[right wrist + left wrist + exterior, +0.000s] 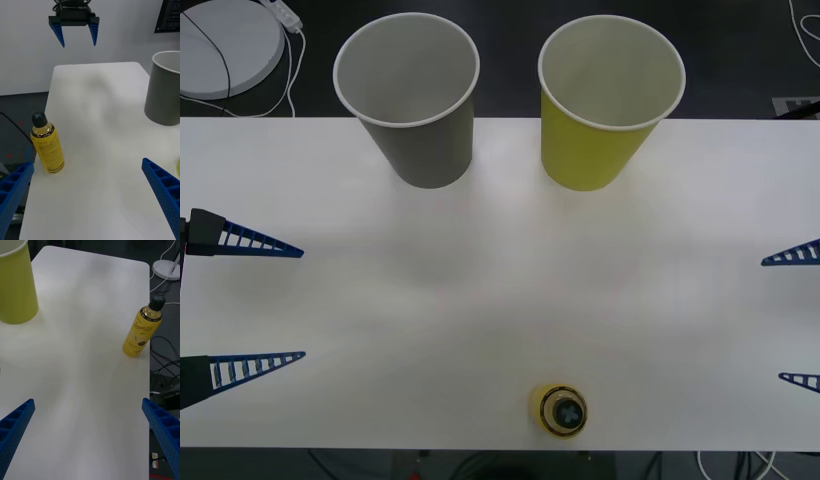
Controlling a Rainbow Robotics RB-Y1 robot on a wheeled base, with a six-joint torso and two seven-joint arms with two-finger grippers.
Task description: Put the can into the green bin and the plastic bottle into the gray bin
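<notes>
Front view first: a white table stretches before the robot, and on it I count two paper cups and one bottle. The gray bin stands at the far edge on the robot's left, and the green bin stands beside it on the right, apart from it with a gap of bare table between them; both are upright, their white insides showing. The plastic bottle stands upright near the table's near edge, a little right of centre, well apart from both cups, its black cap facing up at the camera. Nothing lies between the bottle and either bin. The left gripper hangs at the table's left side with its two blue ribbed fingers spread wide, holding nothing; the right gripper sits at the right side, its fingers likewise set wide apart around nothing. Neither touches any of the three things. Off the table at the far left, a round white disc with a cable trailing from it lies on the dark floor. From the right wrist the bottle shows near the table's edge with the gray bin across from it, and from the left wrist the bottle's yellow label faces the camera, the green bin well off to one side.
</notes>
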